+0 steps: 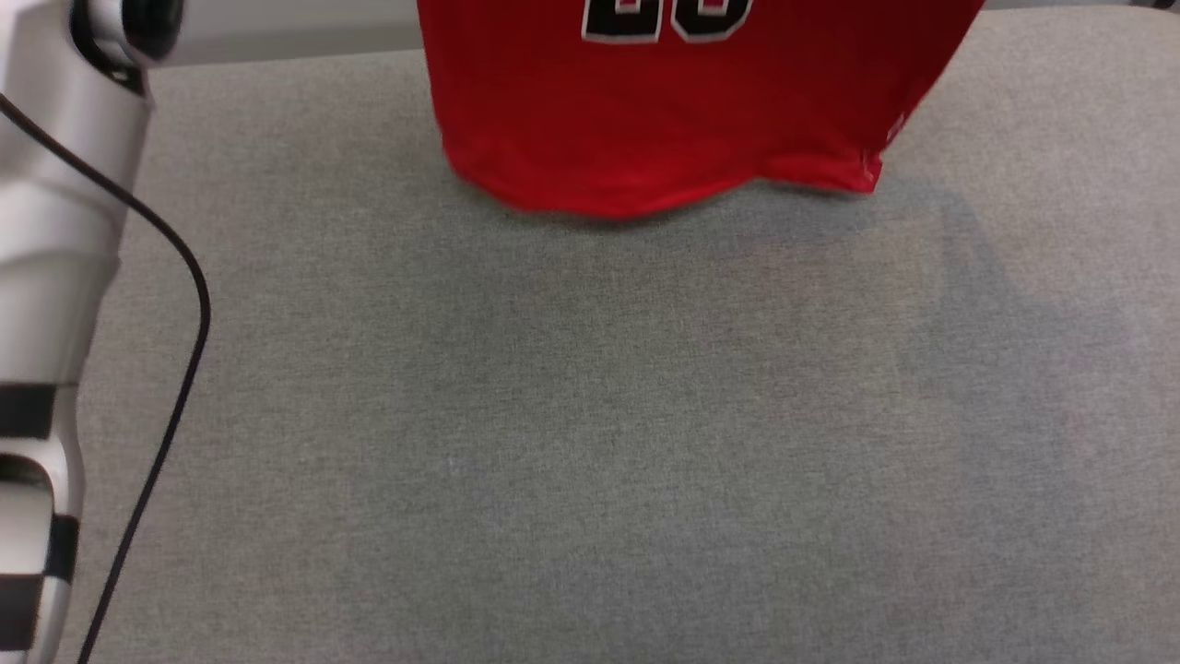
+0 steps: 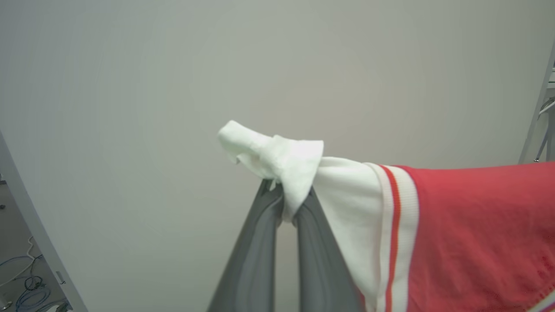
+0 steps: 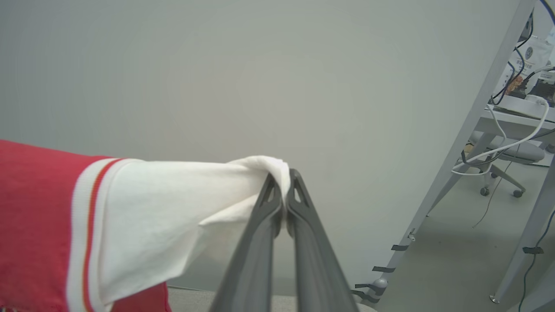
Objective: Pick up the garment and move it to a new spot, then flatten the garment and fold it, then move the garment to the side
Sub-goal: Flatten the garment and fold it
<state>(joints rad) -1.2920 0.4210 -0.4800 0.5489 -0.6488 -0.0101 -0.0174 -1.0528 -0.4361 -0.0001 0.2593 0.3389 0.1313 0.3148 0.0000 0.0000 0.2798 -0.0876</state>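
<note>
While left end effector [image 2: 288,203], right end effector [image 3: 284,195] pinch garment [image 1: 645,111] sleeves, hem hangs.

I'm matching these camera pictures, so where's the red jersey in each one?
Head view: the garment hangs at top centre, hem near the grey table.
Left wrist view: lower right, pinched by the left gripper.
Right wrist view: lower left, pinched by the right gripper.
Shared landmark: the striped trim, in both wrist views.

cloth: red jersey-knit garment [image 1: 664,120], white sleeves, looked soft, matt | grey counter [image 1: 590,415] wore coarse woven fabric, matt | left claw [image 2: 288,210], right claw [image 3: 283,195] looked smooth, dull-sheened dark plastic | pale forearm shell [image 1: 55,231] shone satin-smooth
</note>
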